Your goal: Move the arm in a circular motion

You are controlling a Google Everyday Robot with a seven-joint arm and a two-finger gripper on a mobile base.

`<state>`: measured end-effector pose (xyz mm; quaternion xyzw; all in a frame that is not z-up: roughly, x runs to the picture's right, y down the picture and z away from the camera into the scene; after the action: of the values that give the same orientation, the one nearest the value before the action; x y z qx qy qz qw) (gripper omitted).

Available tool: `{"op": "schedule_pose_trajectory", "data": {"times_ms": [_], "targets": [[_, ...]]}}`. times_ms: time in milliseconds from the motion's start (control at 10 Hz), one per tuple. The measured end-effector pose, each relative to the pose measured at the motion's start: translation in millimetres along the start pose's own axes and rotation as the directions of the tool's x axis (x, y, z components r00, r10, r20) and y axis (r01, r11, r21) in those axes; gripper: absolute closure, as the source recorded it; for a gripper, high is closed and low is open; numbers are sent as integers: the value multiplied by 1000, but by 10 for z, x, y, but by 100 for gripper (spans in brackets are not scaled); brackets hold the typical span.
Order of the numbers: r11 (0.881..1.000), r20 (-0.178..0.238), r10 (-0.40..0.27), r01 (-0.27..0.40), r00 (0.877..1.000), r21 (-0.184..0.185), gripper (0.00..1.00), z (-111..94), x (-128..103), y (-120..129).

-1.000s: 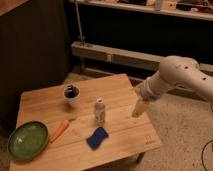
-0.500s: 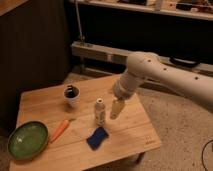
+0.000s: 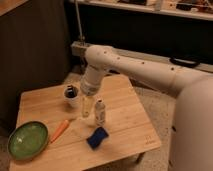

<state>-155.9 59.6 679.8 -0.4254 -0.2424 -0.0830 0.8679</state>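
While gripper (image 3: 86,109) hangs beside bottle (image 3: 100,112), cup (image 3: 71,96) behind.

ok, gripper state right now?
Gripper: open or shut cannot be told. It hangs well above the table, between the white bottle and the cup.

Thick white rounded arm (image 3: 135,65), small dark holes, beige gripper (image 3: 86,106) above the table (image 3: 127,127).
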Motion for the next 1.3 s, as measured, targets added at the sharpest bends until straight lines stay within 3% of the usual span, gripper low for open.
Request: {"op": "schedule_pose_trajectory", "data": {"times_ms": [200,400,600,700,800,1000,1100,1300], "targets": [[997,-21,-83,83,996,7,20,29,-308,-313],[989,-35,-121,123,992,76,20,-148,-512,-693],[979,-36,-142,146,989,141,20,-432,-526,-977],[969,-37,-150,155,988,193,20,-713,-449,-1174],[963,-40,-149,154,988,222,20,-886,-363,-1271],[943,-35,-126,131,991,305,20,-1386,8,-1465],[939,-34,-116,121,993,322,20,-1490,119,-1485],[919,-22,-64,68,998,388,20,-1894,633,-1450]]}}
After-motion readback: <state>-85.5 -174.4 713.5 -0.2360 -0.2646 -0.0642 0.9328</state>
